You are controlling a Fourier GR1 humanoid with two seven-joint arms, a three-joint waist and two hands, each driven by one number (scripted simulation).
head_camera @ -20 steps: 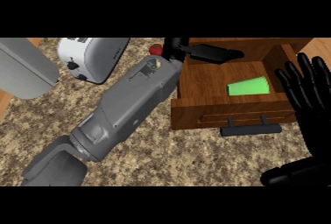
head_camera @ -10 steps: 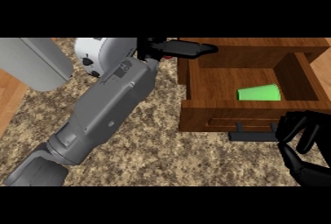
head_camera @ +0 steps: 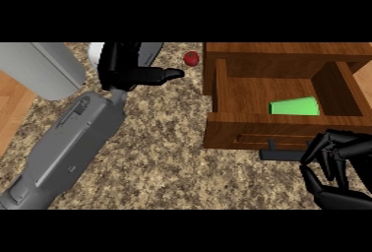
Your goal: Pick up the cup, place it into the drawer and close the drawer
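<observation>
The green cup (head_camera: 294,107) lies on its side inside the open wooden drawer (head_camera: 254,130), towards its right half. My right hand (head_camera: 335,170) is at the lower right, in front of the drawer's front panel. Its fingers are curled right beside the end of the dark handle (head_camera: 280,155), with nothing held in them. My left hand (head_camera: 129,69) is up at the counter's back, left of the drawer, with straight fingers and the thumb pointing right. It holds nothing, and its grey forearm (head_camera: 69,142) runs down to the lower left.
A small red object (head_camera: 192,58) lies on the speckled counter (head_camera: 167,162) just left of the drawer's back corner. A grey appliance (head_camera: 36,69) stands at the back left, and a white object (head_camera: 97,49) peeks out behind my left hand.
My right hand has come down from the right edge and curled its fingers by the drawer's handle. My left hand has drawn back to the left, away from the drawer.
</observation>
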